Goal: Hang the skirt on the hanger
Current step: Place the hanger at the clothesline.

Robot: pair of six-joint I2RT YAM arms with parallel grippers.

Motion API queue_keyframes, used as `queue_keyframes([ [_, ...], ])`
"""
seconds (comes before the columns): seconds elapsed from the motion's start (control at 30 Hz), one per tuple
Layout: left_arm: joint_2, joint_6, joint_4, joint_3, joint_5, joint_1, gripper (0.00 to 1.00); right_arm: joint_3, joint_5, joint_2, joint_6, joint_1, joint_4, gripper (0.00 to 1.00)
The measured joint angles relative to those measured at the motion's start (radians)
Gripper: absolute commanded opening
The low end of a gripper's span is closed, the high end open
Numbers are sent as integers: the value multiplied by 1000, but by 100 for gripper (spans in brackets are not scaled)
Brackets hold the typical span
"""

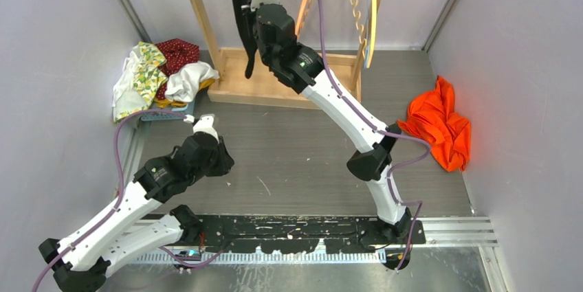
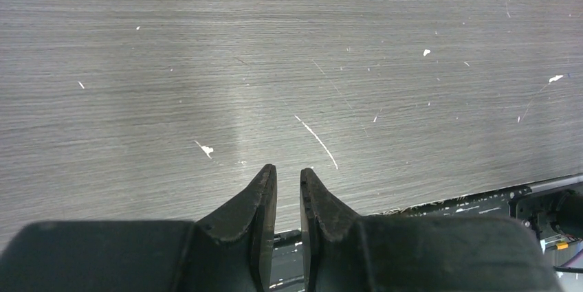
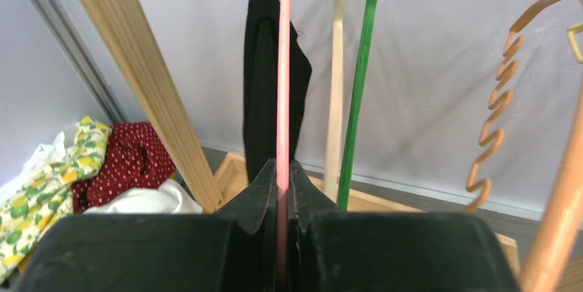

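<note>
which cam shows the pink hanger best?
Right wrist: the pink hanger runs up close and unblocked from the right gripper, shut on it. Top external: the gripper hides nearly all of it. Left wrist: not in view.

Orange cloth [image 1: 440, 127] (crumpled), clothes pile [image 1: 157, 72]
</note>
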Motion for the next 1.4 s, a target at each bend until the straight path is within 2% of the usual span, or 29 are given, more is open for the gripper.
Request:
queue_keyframes([
  [0.4,46,3,3,-1,19,0,20,90,-115,118,126,-105,63,1],
  [1.1,89,3,47,-21,28,1,20,108,-232,206,141,-110,99,1],
  [1.17,89,3,50,-24,28,1,20,100,-240,208,144,-110,99,7],
  [1.2,89,3,51,-26,28,1,20,94,-244,208,145,-110,100,14],
  [1.27,89,3,54,-29,28,1,20,61,-255,200,146,-110,122,22],
  [1.33,89,3,55,-30,28,1,20,8,-271,179,150,-110,154,37],
  [1.4,89,3,55,-32,27,1,20,-68,-286,140,155,-111,171,42],
])
